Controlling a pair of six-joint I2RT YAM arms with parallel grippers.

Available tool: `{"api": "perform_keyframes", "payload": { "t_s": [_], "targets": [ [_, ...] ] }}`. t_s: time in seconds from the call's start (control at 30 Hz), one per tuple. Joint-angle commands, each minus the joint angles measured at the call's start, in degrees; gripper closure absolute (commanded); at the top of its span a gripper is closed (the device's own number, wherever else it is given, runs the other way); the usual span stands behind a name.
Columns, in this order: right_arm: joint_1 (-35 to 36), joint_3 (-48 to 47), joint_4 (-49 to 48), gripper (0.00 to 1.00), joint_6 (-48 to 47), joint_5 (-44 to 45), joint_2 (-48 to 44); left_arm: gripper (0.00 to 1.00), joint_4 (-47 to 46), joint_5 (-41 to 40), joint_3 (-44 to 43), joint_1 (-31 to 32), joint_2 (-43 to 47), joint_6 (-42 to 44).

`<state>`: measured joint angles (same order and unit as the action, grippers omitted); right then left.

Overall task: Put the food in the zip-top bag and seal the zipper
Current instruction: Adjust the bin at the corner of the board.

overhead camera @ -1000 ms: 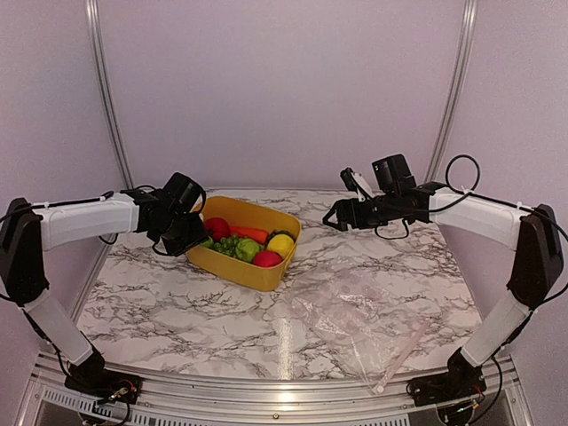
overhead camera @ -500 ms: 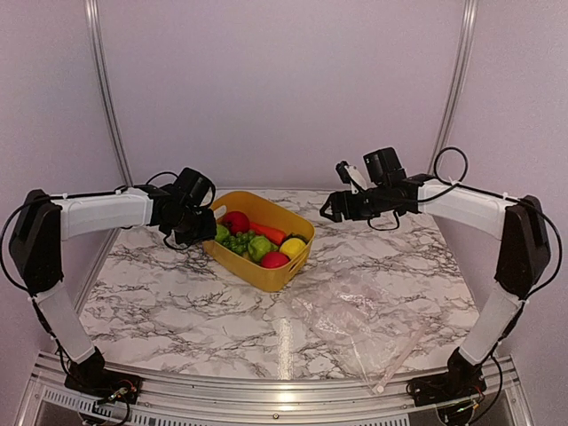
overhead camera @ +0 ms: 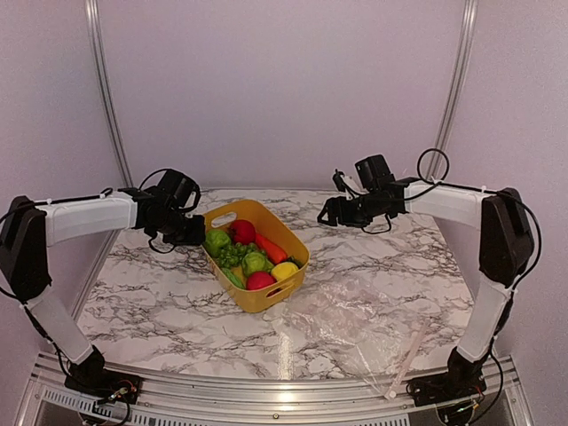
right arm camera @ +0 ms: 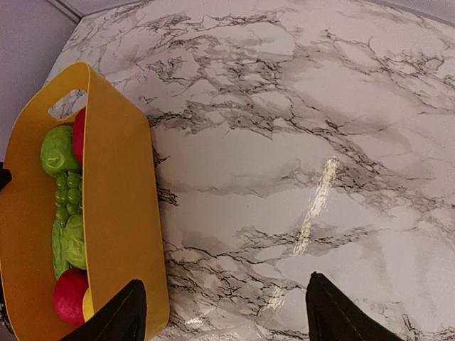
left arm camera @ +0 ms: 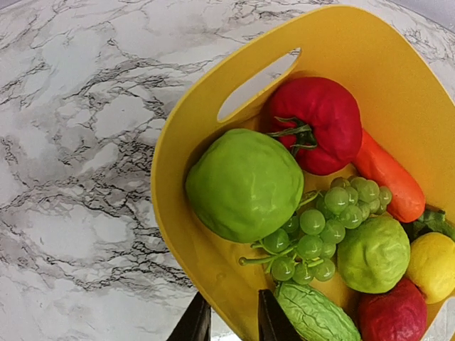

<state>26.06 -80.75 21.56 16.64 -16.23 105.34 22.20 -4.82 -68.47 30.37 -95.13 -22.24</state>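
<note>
The food (overhead camera: 248, 259) lies all together inside the yellow tub (left arm camera: 167, 170), a little left of the centre of the top view. None of it is in the zip-top bag (overhead camera: 346, 324). In the left wrist view one sees a big green round fruit (left arm camera: 245, 183) at the middle, a red fruit with a green stem (left arm camera: 320, 124) above it, an orange carrot (left arm camera: 387, 177) at the right, green grapes (left arm camera: 320, 227) below, and a second green fruit (left arm camera: 373, 252). A yellow lemon (left arm camera: 432, 266), a red apple (left arm camera: 394, 316) and a green cucumber (left arm camera: 316, 316) are at the lower right.

The bag lies flat and crinkled on the marble table (overhead camera: 160, 302), in the lower right part of the top view, just beside the near corner of the tub. Its zipper (overhead camera: 408, 355) runs slanted along the right edge of the bag, down toward the near edge of the table.

The left gripper (left arm camera: 229, 304) is at the left rim of the tub. One finger stands outside the wall and one inside, both close against it, so it pinches the tub's wall.

The right gripper (right arm camera: 224, 312) hangs above the table, to the upper right of the tub in the top view. Its fingers are spread wide apart and nothing is between them.
</note>
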Motion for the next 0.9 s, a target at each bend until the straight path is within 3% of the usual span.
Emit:
{"api": "perform_keyframes", "payload": {
  "t_s": [0.0,0.23,0.37,0.43,0.47,0.57,0.73,0.87],
  "targets": [
    [0.4,1.1,-0.4,0.26,1.1,-2.7,-0.9,0.77,3.7,0.8,3.9,-4.3,6.1,6.7],
    [2.1,3.9,0.6,0.27,0.8,-2.4,-4.8,0.79,2.3,5.4,9.5,-7.1,12.3,14.8],
    [2.1,5.7,-0.4,0.27,4.5,0.8,-9.2,0.80,0.1,9.8,11.8,-7.1,14.1,15.2],
    [1.6,7.0,-4.4,0.25,8.8,4.5,-11.2,0.80,-1.0,11.5,12.1,-7.1,14.2,14.2],
    [0.4,7.4,-8.3,0.25,10.2,2.3,-11.4,0.81,-1.8,11.9,12.1,-7.1,14.0,13.5],
    [-3.0,-0.4,-12.3,0.25,12.5,-1.0,-6.4,0.84,-2.7,12.2,11.0,-7.0,11.8,12.3],
    [-3.6,-16.7,-5.3,0.26,9.6,-4.0,0.9,0.84,2.5,8.9,6.2,-6.8,7.8,8.3],
    [-2.7,-11.9,-0.2,0.26,6.6,-4.4,-4.7,0.86,2.3,8.3,7.1,-6.6,8.0,7.1]
  ]
}}
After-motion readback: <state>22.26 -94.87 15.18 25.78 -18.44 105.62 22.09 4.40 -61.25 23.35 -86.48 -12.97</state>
